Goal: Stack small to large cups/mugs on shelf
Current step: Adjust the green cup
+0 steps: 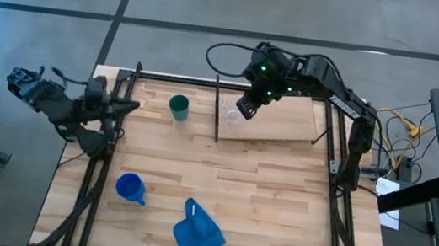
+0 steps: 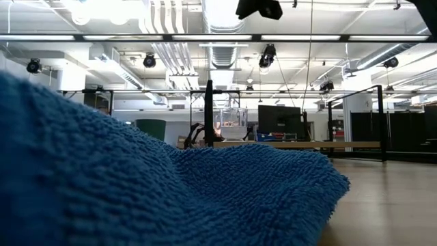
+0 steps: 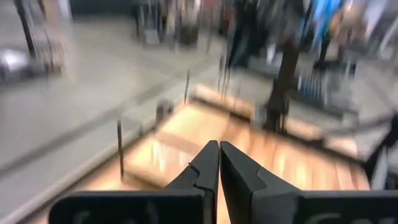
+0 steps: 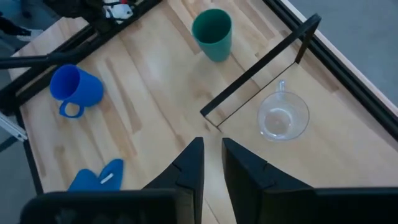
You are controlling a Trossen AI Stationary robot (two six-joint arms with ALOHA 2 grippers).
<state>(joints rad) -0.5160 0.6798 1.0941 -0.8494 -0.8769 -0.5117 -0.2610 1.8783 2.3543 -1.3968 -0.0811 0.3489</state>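
Observation:
The clear cup (image 1: 232, 114) (image 4: 283, 118) stands on its base on the pale shelf board (image 1: 283, 121) (image 4: 348, 155), near the board's left end. The dark green cup (image 1: 178, 107) (image 4: 212, 34) stands upright on the tabletop, left of the shelf. The blue mug (image 1: 129, 188) (image 4: 74, 87) sits on the tabletop near the front left, its handle (image 4: 68, 111) showing. My right gripper (image 1: 247, 107) (image 4: 212, 146) hovers above the shelf's left end beside the clear cup, narrowly open and holding nothing. My left gripper (image 1: 131, 105) (image 3: 219, 146) moves, shut, at the table's left edge.
A blue cloth (image 1: 198, 235) (image 2: 136, 184) lies crumpled near the table's front edge and fills the low view. The shelf's black rod support (image 4: 261, 68) stands between the green cup and the clear cup. A black frame (image 1: 208, 82) runs along the table's edges. Bare planks lie mid-table.

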